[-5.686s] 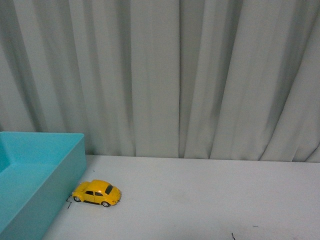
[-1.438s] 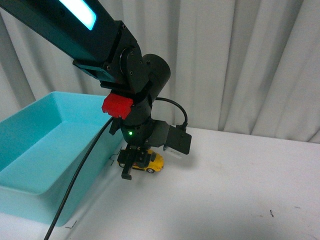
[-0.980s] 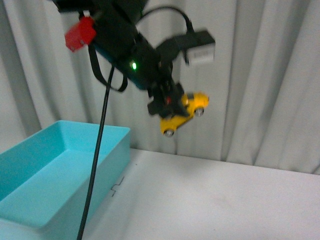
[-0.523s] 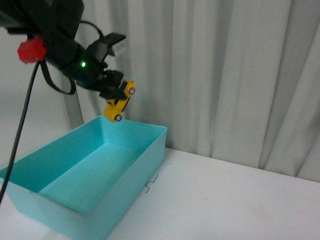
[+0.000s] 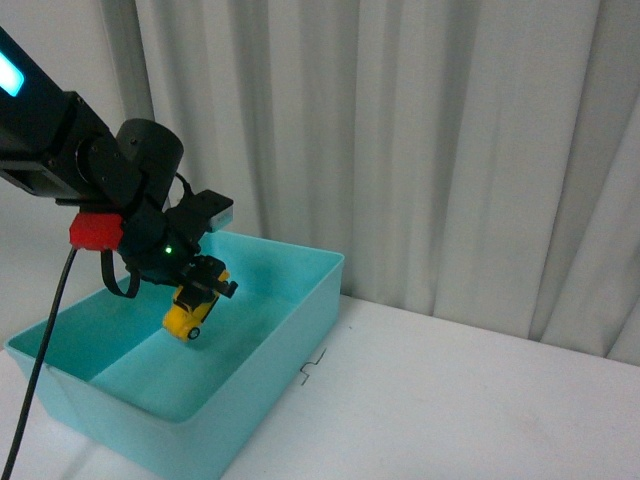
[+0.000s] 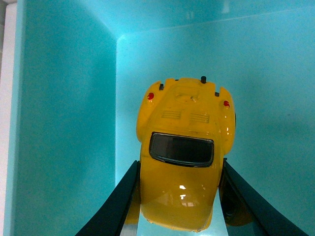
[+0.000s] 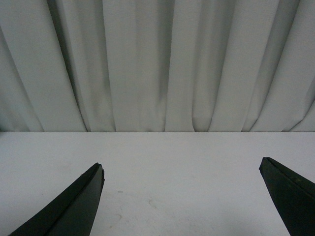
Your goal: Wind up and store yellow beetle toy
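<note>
Pretty far along by the looks of it. Over on the left, black left gripper (image 5: 203, 287) clamped on both sides of the small glossy yellow beetle toy car (image 5: 186, 314), tipped nose-down and hanging inside the open rectangular turquoise plastic bin (image 5: 296, 298), low over its floor, apparently not touching. In the left wrist view, rear window and red tail lights on show, turquoise walls all round. Pickup and carry done, at a guess; just the let-go left, then getting the arm back out. No way of telling about the winding-up part. Further right, bare white tabletop (image 5: 470, 400) with a pale grey pleated curtain (image 5: 420, 140) behind. Black right gripper (image 7: 181, 162) spread wide above the table, holding nothing. Headcount: one car, one bin, two grippers, one table, one curtain.
</note>
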You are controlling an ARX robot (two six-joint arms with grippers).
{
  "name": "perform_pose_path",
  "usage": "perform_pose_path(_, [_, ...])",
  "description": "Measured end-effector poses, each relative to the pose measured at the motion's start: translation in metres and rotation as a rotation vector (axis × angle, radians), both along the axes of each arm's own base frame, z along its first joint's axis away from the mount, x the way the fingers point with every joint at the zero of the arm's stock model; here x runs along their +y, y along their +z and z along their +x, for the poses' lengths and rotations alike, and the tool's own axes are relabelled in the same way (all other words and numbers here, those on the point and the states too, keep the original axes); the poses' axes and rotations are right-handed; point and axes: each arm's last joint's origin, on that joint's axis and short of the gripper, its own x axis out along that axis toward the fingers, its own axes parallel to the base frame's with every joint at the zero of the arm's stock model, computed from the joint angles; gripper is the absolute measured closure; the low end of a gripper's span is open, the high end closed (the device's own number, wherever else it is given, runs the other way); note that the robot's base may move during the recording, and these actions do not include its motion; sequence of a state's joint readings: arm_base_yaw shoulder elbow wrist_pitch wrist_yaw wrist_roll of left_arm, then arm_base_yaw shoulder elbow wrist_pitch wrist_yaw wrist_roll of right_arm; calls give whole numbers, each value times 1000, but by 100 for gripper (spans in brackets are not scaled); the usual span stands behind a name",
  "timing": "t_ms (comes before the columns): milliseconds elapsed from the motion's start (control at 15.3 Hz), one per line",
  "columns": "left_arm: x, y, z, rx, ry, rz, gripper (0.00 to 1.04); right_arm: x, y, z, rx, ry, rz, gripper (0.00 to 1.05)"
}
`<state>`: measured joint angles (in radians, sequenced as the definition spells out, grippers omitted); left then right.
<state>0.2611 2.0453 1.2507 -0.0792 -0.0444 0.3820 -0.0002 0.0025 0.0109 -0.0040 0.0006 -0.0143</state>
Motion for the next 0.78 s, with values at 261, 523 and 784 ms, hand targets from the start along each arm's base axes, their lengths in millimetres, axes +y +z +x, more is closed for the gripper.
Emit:
perform_pose_path(261, [-11, -25, 2, 68, -8, 31, 65, 0, 0, 0, 0, 0, 0, 7])
perform_pose_path(523, [-23, -30, -3, 137, -42, -51, 47, 0, 0, 0, 0, 0, 0, 7])
perform_pose_path(784, [-21, -25, 0, 108, -36, -150, 16, 0, 0, 0, 0, 0, 0, 7])
